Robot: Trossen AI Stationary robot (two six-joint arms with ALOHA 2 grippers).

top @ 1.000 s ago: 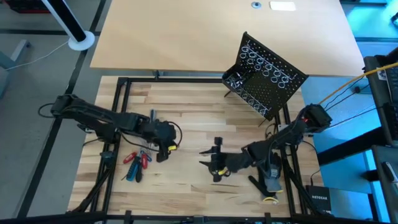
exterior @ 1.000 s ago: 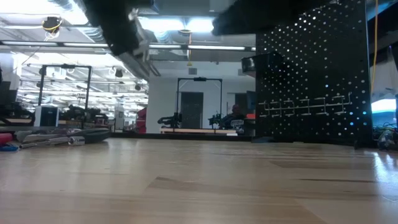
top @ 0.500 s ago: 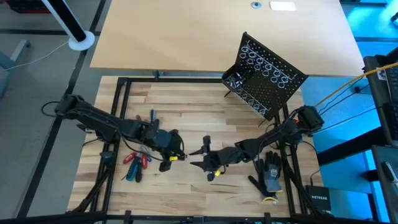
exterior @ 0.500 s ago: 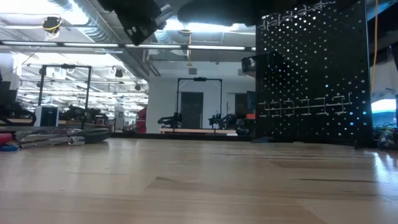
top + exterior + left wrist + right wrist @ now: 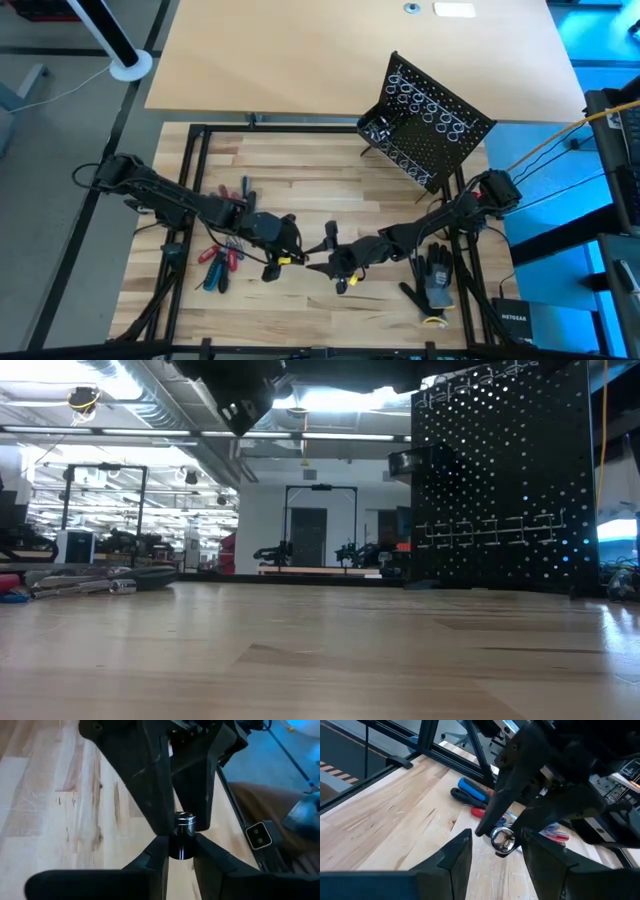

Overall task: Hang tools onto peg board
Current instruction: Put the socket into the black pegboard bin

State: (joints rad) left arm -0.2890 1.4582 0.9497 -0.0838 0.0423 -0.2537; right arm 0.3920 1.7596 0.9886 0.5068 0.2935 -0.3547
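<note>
Left gripper (image 5: 181,851) clamps a silver socket (image 5: 184,823); right gripper (image 5: 492,851), at its 3 o'clock, fingers spread around the socket.

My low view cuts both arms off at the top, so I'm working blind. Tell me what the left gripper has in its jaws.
Observer: The left gripper is shut on a small silver socket, above the middle of the table.
Operator: Give me the right gripper's position.
Observer: The right gripper meets it tip to tip, its jaws open on either side of the silver socket, not closed on it.
Operator: Name anything lying by the right arm.
Observer: A work glove lies flat on the table beside that arm.
</note>
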